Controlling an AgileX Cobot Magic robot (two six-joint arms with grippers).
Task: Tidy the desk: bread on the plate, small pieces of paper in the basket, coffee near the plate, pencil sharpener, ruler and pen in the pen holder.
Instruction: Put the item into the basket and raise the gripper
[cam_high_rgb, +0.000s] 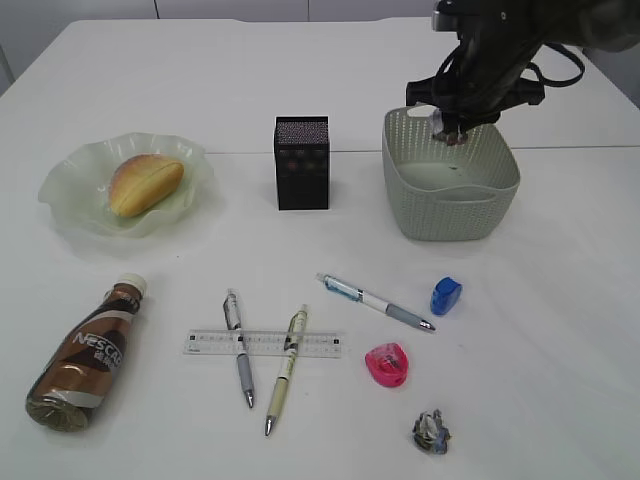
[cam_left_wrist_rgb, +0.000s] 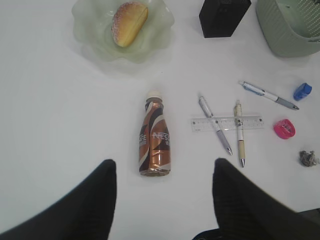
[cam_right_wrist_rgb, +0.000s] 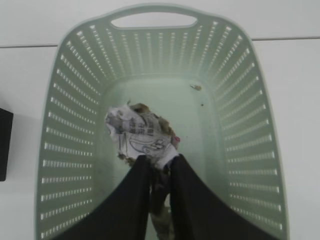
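- The right gripper (cam_right_wrist_rgb: 159, 167) is hanging over the basket (cam_high_rgb: 450, 215), its two fingers pinching a crumpled wad of printed paper (cam_right_wrist_rgb: 141, 132) well above the basket floor.
- The left gripper (cam_left_wrist_rgb: 162, 197) is hovering above the tabletop (cam_high_rgb: 560, 380) with its fingers standing wide apart and nothing between them; the coffee bottle (cam_left_wrist_rgb: 155, 142) is lying on its side just ahead of it.
- The bread (cam_high_rgb: 145, 183) is sitting in the green glass plate (cam_high_rgb: 70, 190) at the left.
- The black mesh pen holder (cam_high_rgb: 301, 163) is standing upright between the plate and the basket.
- The clear ruler (cam_high_rgb: 262, 343) is lying flat near the front, with a grey pen (cam_high_rgb: 239, 350) and a cream pen (cam_high_rgb: 287, 368) lying across it.
- A blue-and-white pen (cam_high_rgb: 375, 301) is lying nearby at a slant.
- A blue sharpener (cam_high_rgb: 446, 296) and a pink sharpener (cam_high_rgb: 388, 364) are resting right of the pens.
- Another crumpled paper ball (cam_high_rgb: 431, 432) is lying at the front edge.
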